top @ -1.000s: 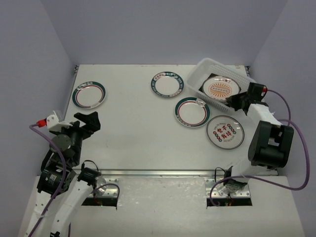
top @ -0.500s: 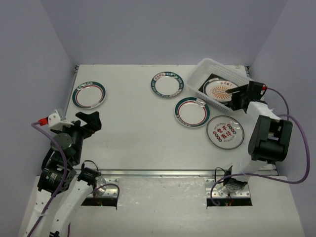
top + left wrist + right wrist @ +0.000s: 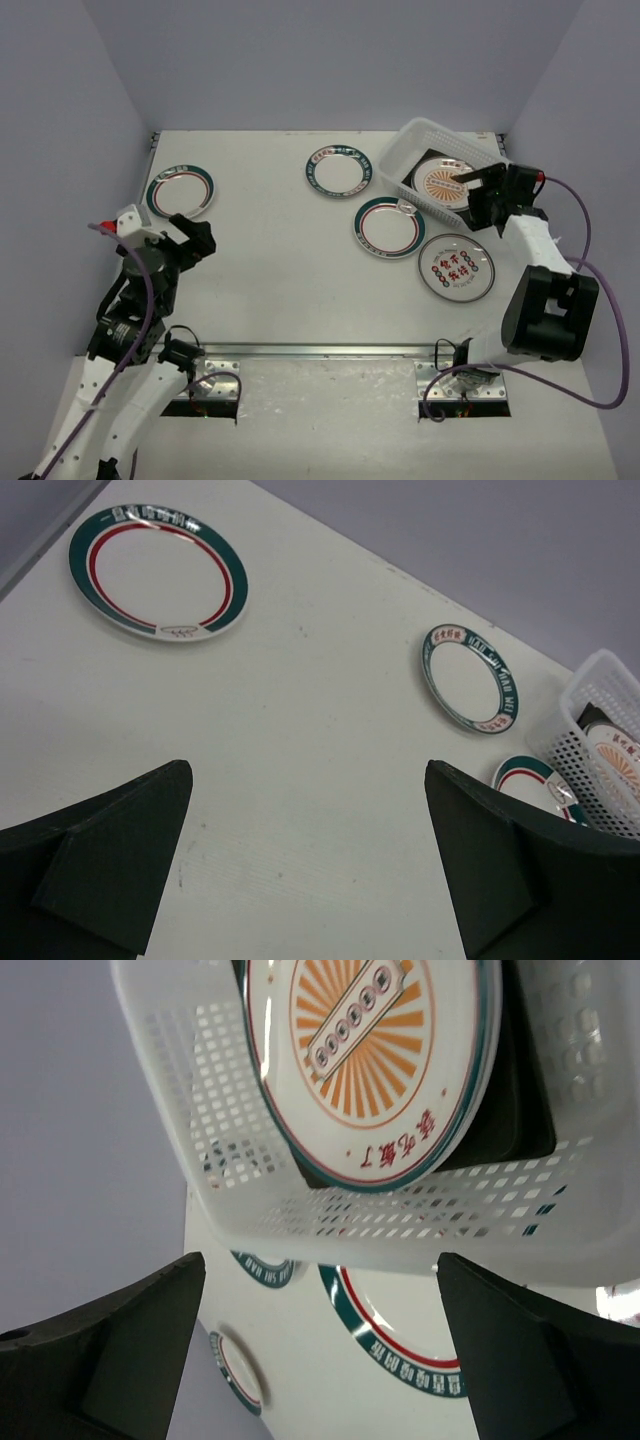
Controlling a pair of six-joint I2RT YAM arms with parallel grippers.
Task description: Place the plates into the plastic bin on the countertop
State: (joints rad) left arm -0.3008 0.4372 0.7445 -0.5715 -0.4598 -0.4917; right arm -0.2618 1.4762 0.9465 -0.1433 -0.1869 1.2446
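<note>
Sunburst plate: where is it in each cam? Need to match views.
Top external: upper right, the sunburst plate lies inside the plastic bin.
Left wrist: far right edge, only part of the plate shows behind the bin's wall.
Right wrist: top centre, the plate is large, inside the bin.
Shared landmark: the teal-and-red ringed plate beside the bin shows in all three.

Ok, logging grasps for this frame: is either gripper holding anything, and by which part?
Nothing is held. The right gripper is open at the plastic bin, where the sunburst plate lies free; the left gripper is open above the countertop.
</note>
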